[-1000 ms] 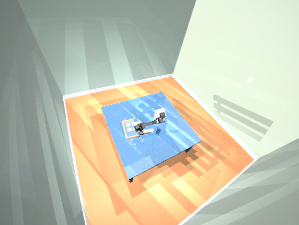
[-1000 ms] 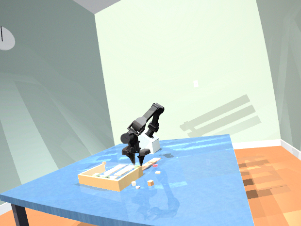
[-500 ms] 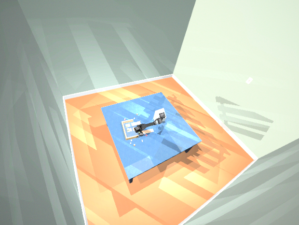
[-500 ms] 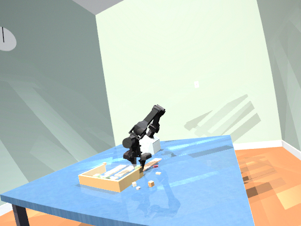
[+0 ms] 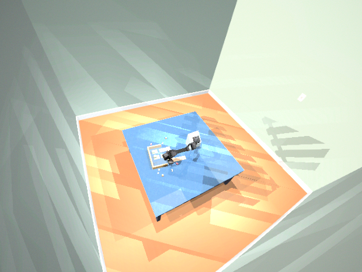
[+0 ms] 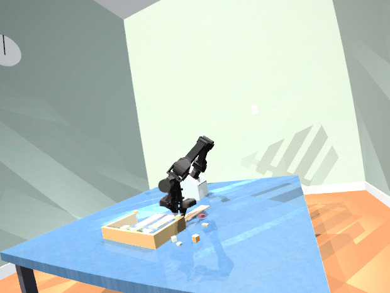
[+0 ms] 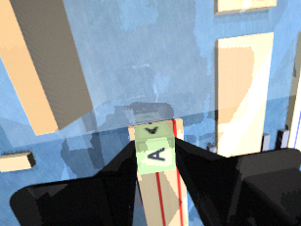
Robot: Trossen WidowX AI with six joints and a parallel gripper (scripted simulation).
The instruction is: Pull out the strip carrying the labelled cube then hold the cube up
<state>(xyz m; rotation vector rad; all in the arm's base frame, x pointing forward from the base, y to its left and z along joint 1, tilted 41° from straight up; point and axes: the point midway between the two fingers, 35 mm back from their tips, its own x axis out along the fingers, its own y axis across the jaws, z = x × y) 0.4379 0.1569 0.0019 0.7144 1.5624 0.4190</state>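
Note:
The pale green labelled cube (image 7: 155, 155) shows a black A on its top and side. It sits over the far end of a pale strip (image 7: 168, 202) (image 6: 197, 212) (image 5: 181, 158) with two red lines, which runs from the frame's open side toward the arm's base. My gripper (image 7: 151, 142) (image 6: 180, 215) is low beside the frame's side wall, with a finger against each side of the cube, shut on it. Another strip (image 7: 246, 92), plain pale, lies to the right in the wrist view. The gripper hides the cube in the top view.
A three-sided wooden frame (image 5: 150, 157) (image 6: 126, 237) (image 7: 24, 72) stands around several pale pieces. Its side wall is close by the gripper. A red block (image 6: 202, 215) (image 5: 177, 163) lies beside the red-lined strip. An orange cube (image 6: 195, 238) and several small blocks lie outside the frame.

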